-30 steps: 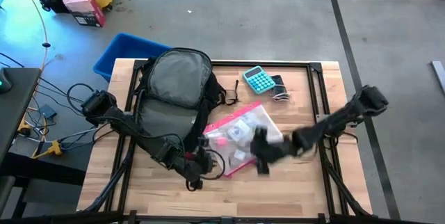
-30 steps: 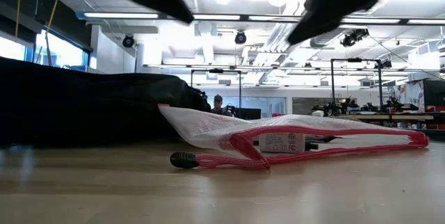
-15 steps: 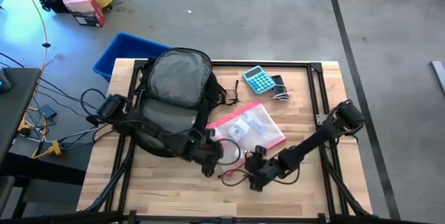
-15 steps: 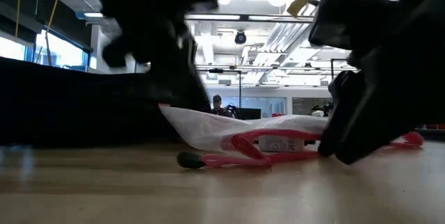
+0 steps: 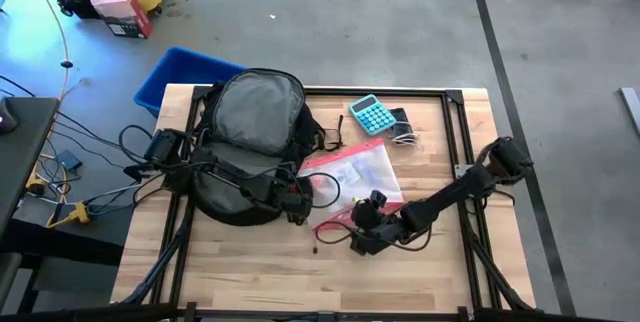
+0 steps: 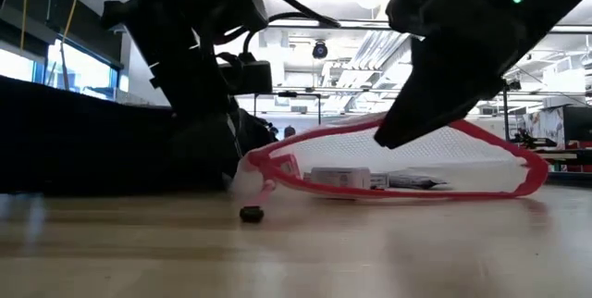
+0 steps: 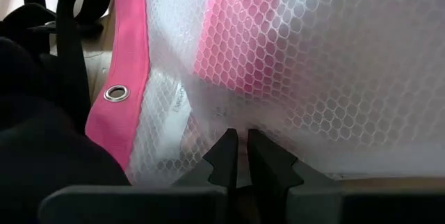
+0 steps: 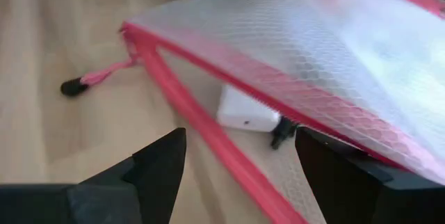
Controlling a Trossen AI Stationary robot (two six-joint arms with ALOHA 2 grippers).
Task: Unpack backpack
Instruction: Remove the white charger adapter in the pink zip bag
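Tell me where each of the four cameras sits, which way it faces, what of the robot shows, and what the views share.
High view: overhead, facing down at a slant onto the table; both arms, backpack, calculator.
Low view: at tabletop height, facing level into the room; both arms come in from above.
Left wrist view: on the left arm, facing the pouch's mesh; left gripper pinched shut on it.
Right wrist view: on the right arm, facing the pouch's open edge; right gripper open.
Shared: the pink-edged pouch shows in all four.
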